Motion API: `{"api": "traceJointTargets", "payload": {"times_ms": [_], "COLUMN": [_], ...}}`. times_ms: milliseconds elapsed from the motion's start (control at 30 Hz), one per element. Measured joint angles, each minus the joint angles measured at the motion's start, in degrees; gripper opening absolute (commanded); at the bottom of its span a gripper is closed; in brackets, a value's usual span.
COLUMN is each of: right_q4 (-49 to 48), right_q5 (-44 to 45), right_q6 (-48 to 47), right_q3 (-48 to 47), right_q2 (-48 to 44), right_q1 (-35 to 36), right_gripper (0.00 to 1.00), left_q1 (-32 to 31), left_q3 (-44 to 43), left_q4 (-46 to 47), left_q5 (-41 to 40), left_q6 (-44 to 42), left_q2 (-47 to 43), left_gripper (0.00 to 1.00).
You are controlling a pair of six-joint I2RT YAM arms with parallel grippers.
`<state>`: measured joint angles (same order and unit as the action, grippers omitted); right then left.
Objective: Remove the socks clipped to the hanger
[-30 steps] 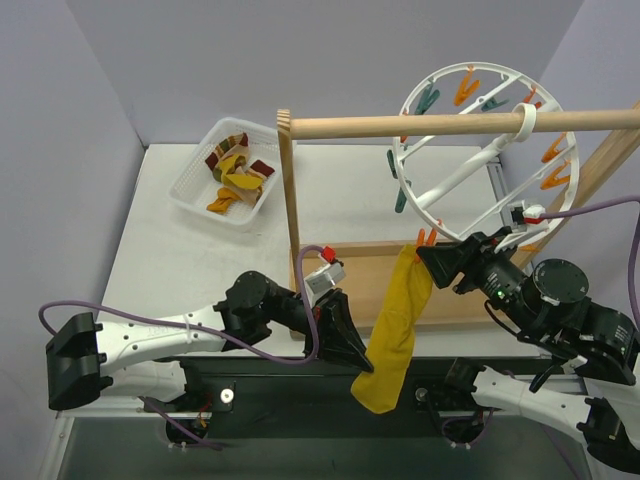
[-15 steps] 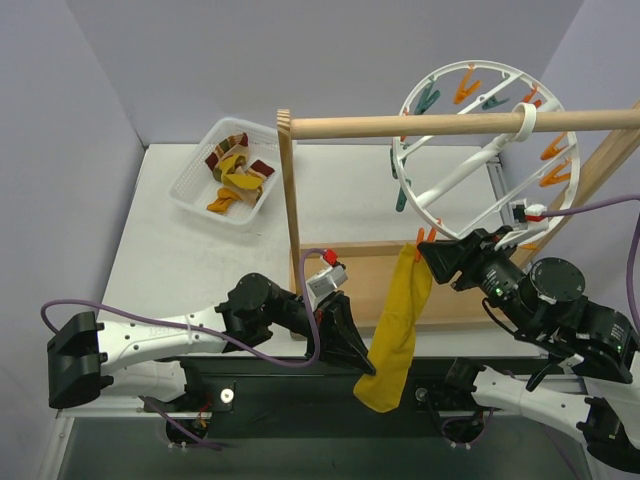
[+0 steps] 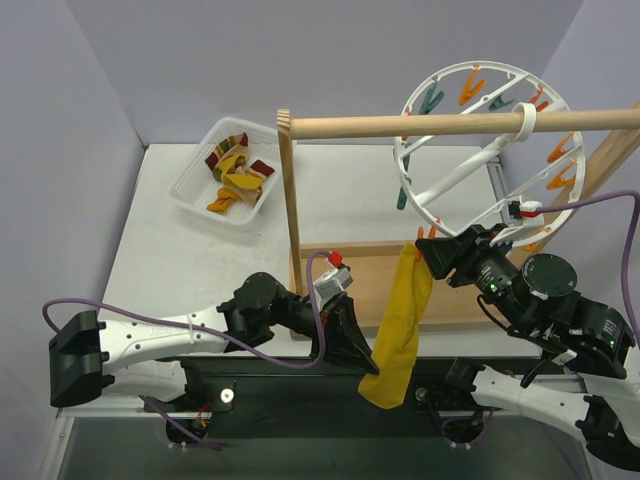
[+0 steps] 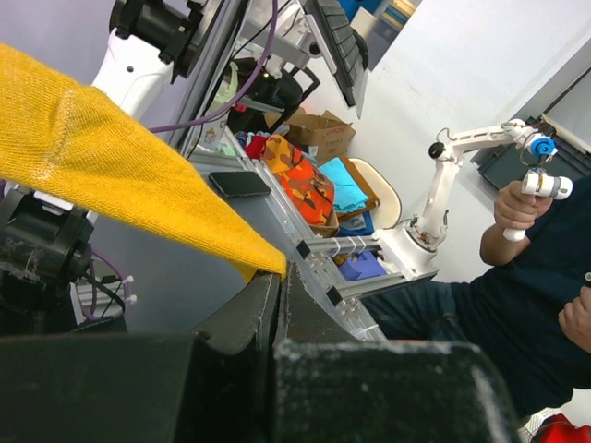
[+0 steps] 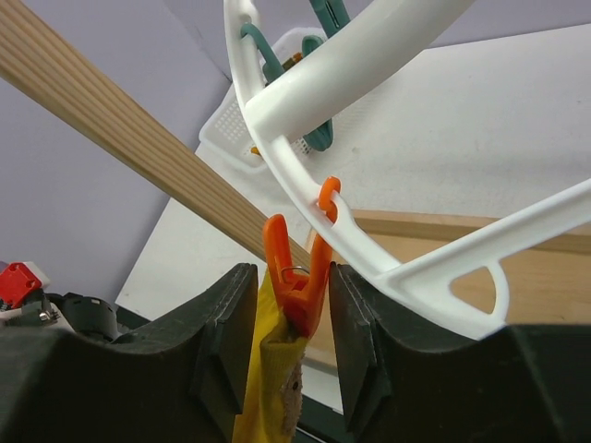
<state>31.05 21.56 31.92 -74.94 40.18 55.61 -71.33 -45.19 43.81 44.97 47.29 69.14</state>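
Note:
A mustard-orange sock (image 3: 400, 320) hangs from an orange clip (image 3: 426, 238) on the lower rim of the white ring hanger (image 3: 455, 178). My left gripper (image 3: 366, 362) is shut on the sock's lower edge, and the left wrist view shows the jaws (image 4: 280, 272) pinching the yellow fabric (image 4: 120, 175). My right gripper (image 3: 432, 256) is open and straddles the clip. In the right wrist view (image 5: 291, 274) the clip (image 5: 297, 291) stands between the jaws. The right jaw touches it and the left jaw is just clear, with the sock (image 5: 268, 388) below and the hanger (image 5: 369, 51) above.
The hanger hangs on a wooden rod (image 3: 450, 124) held by an upright post (image 3: 290, 190) on a wooden base (image 3: 460, 305). A white mesh basket (image 3: 195, 190) at the back left holds several socks. Several empty orange and teal clips hang around the ring.
My left gripper has shifted a little right with the sock's lower end. The hanger ring has swung slightly right, and my right gripper has moved slightly with the clip.

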Motion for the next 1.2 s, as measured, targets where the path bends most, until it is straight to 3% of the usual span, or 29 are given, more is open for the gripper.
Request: {"api": "traceJointTargets", "payload": {"times_ms": [300, 400, 633, 767, 833, 900, 1100, 1200], "right_q4": [0.5, 0.5, 0.4, 0.4, 0.4, 0.5, 0.5, 0.4], "right_q5": [2.3, 3.1, 5.4, 5.6, 5.6, 5.5, 4.1, 2.4], "right_q6": [0.0, 0.0, 0.1, 0.2, 0.2, 0.2, 0.2, 0.5], "right_q3": [0.0, 0.0, 1.1, 1.7, 2.1, 2.4, 2.8, 2.8], "right_q2": [0.7, 0.8, 0.7, -0.2, -0.8, -1.6, -2.8, -3.2], "right_q1": [0.2, 0.3, 0.3, 0.3, 0.3, 0.3, 0.3, 0.3], "right_gripper": [0.36, 0.28, 0.0, 0.0, 0.07, 0.25, 0.42, 0.46], "left_q1": [-0.8, -1.0, -1.1, -1.1, -1.1, -1.1, -1.1, -1.1], "left_q3": [-1.8, -2.0, -2.0, -2.0, -2.0, -2.0, -2.0, -2.0], "left_q4": [-4.0, -4.5, -5.3, -5.3, -5.3, -5.4, -6.4, -7.2], "left_q5": [-0.8, -1.0, -1.2, -1.3, -1.3, -1.3, -1.6, -1.7], "left_q6": [-2.8, -3.3, -4.0, -4.1, -4.1, -4.1, -4.6, -4.9], "left_q2": [0.3, 0.4, 0.7, 0.8, 0.8, 0.8, 0.8, 0.8], "left_gripper": [0.0, 0.0, 0.0, 0.0, 0.0, 0.0, 0.0, 0.0]}}
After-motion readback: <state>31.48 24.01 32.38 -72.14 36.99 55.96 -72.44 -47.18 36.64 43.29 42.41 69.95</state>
